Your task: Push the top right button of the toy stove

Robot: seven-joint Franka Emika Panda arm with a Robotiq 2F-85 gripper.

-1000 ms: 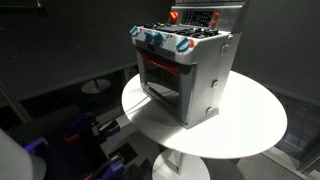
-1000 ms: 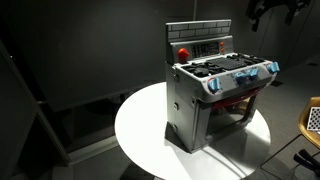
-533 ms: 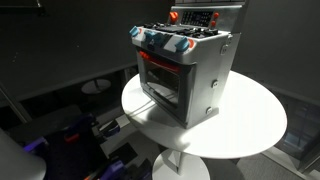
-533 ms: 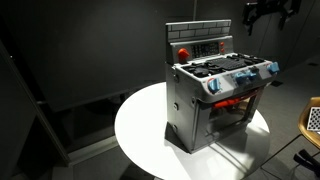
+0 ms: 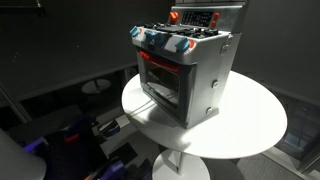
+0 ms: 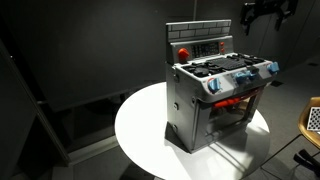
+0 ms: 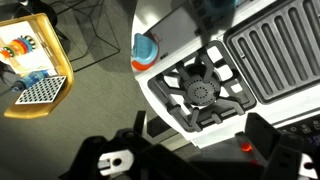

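Dark room | toy stove on white table | pincer above, spread

Toy stove on round white table

There is one toy stove on one round white desk. In an exterior view the stove's front edge shows four blue knobs that can be made out, though they are small, and its back panel shows two red buttons. The wrist view adds one round burner and, off the desk, one tan chair holding a single checkered card.
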